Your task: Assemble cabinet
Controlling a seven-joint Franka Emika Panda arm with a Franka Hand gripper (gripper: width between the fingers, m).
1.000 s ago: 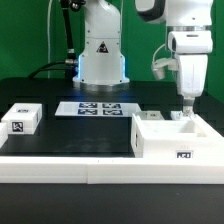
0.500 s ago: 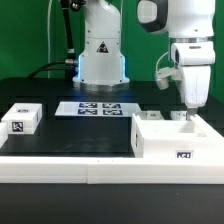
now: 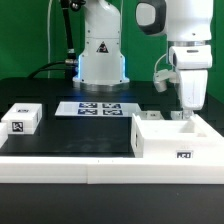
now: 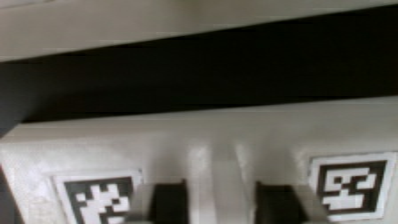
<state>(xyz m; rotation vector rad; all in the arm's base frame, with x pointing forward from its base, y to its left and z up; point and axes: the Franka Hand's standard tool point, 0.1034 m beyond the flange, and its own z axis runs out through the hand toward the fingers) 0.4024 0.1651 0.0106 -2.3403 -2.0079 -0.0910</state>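
The cabinet (image 3: 170,138) is a large white open box with a marker tag on its front, at the exterior view's right. My gripper (image 3: 186,113) hangs straight down over a separate white tagged piece behind it, fingertips at that piece. In the wrist view the two dark fingers (image 4: 166,205) stand apart, with a white ridge of that piece (image 4: 222,150) between them and a tag on either side. The gripper (image 4: 222,192) is partly open and closing on the ridge. A small white tagged panel block (image 3: 21,120) lies at the exterior view's left.
The marker board (image 3: 100,108) lies flat in the middle at the back. The white robot base (image 3: 102,52) with a triangular sticker stands behind it. A white ledge (image 3: 70,163) runs along the table's front edge.
The gripper has come down a little toward the tagged piece behind the cabinet and shifted slightly to the exterior view's right. The cabinet and the small panel block have not moved.
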